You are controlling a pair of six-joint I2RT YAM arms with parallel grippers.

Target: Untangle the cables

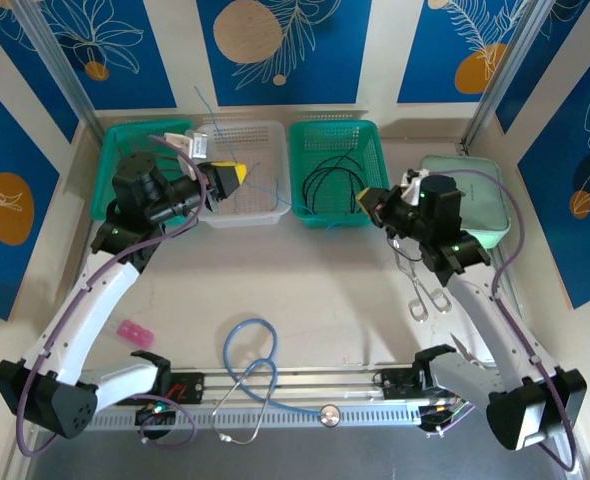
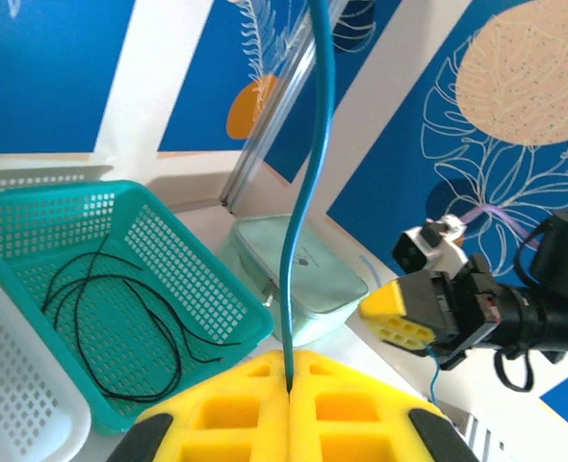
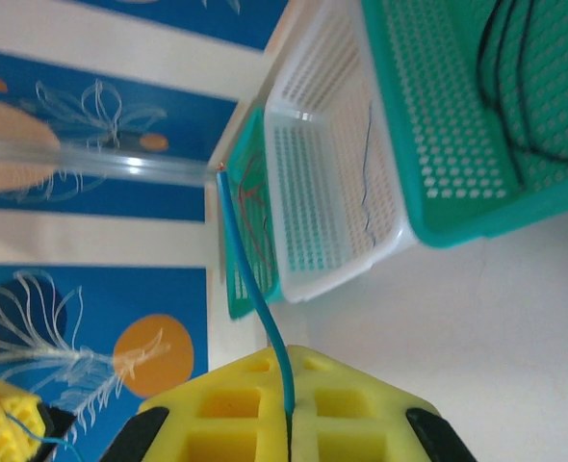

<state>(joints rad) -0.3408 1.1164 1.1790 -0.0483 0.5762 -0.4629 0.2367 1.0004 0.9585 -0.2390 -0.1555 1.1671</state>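
Left gripper (image 1: 233, 177) over the white basket (image 1: 265, 130), jaws shut on a blue cable (image 2: 301, 192) rising straight out from between the yellow fingers (image 2: 236, 404). Right gripper (image 1: 368, 200) over the near right corner of the right green basket (image 1: 375, 150), jaws likewise clamped on a blue cable. Impossible to tell whether it is the same one, though probably two parts of one strand.

Judged step: drawing that strand free of the rest. Hold both grips firm and pull apart slowly, left gripper leftward, right gripper rightward. Raise the cable above the basket rims so as not to drag a basket along. Watch for a snag on the mesh or on another strand, and on resistance ease off rather than tug. Then lower into one basket, apart from the other colours.

Containers, left to right along the far side:
- Left green basket (image 1: 110, 170): red cables (image 3: 250, 197) inside.
- White basket: a thin blue cable (image 3: 366, 164) along its floor.
- Right green basket: black cables (image 1: 327, 185) in loose, overlapping loops.
- Pale lidded box (image 1: 475, 195), far right: contents hidden.
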